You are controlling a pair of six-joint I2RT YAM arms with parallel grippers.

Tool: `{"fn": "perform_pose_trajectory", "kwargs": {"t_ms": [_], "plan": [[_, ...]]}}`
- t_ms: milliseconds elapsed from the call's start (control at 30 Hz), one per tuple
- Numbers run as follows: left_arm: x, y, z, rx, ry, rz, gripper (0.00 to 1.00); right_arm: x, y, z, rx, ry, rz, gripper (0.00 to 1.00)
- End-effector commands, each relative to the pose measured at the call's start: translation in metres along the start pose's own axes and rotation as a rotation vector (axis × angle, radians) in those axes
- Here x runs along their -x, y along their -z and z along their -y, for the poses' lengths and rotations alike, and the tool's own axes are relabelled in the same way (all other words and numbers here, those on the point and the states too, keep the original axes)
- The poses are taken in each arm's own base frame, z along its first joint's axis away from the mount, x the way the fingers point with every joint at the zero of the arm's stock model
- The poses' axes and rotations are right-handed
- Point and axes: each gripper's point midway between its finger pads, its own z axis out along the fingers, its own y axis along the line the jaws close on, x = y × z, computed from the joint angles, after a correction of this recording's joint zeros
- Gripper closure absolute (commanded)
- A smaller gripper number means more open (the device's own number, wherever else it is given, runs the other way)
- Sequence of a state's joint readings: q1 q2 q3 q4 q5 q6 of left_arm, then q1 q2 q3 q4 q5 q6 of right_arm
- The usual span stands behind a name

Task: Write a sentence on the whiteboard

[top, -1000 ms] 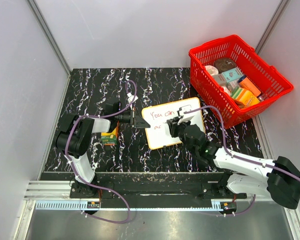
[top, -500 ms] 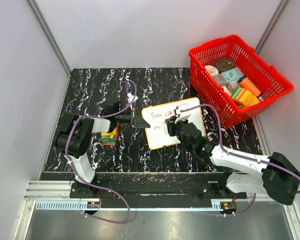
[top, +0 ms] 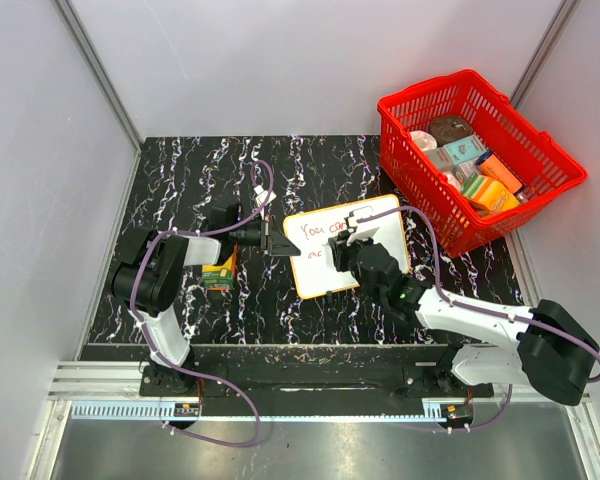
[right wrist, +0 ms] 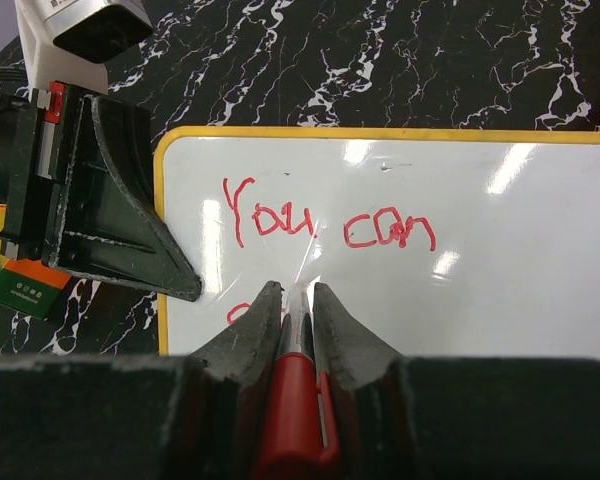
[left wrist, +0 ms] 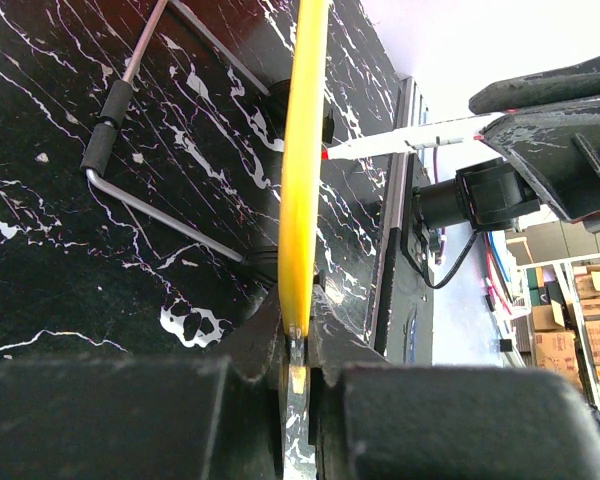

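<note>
Right wrist: right gripper (right wrist: 295, 292) clamped on a red marker (right wrist: 295, 400), tip seemingly touching the whiteboard (right wrist: 500, 300), left gripper (left wrist: 298, 335) pinching its rim.

A red basket (top: 540, 140) of packages and a green-orange packet (top: 218, 276) sit on the table (top: 180, 180).

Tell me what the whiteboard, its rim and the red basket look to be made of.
Whiteboard: glossy white, likely a coated board; bright glare patches sit on it. Rim: smooth yellow, probably plastic. Red basket: moulded plastic, judging by its uniform lattice walls.
</note>
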State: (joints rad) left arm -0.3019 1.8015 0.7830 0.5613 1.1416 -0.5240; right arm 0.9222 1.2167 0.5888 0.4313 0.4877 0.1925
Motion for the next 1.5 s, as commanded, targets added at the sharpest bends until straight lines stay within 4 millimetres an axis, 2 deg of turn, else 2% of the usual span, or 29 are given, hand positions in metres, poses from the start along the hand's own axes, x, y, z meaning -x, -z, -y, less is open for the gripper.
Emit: {"fn": "perform_pose_trajectory", "kwargs": {"t_ms": [0, 533, 833, 1467], "plan": [[0.009, 0.001, 0.022, -0.055, -0.076, -0.007, 1.0, 0.011, 0.002, 0.001, -0.005, -0.027, 0.024, 1.0], [0.009, 0.001, 0.02, -0.047, -0.079, -0.012, 1.0, -0.012, 0.011, 0.002, 0.023, -0.032, -0.045, 1.0], [0.009, 0.001, 0.019, -0.046, -0.079, -0.013, 1.0, -0.018, 0.017, 0.003, 0.035, -0.046, -0.059, 1.0], [0.008, 0.001, 0.019, -0.044, -0.081, -0.014, 1.0, 0.011, 0.006, 0.0, 0.007, -0.041, 0.015, 1.0]]}}
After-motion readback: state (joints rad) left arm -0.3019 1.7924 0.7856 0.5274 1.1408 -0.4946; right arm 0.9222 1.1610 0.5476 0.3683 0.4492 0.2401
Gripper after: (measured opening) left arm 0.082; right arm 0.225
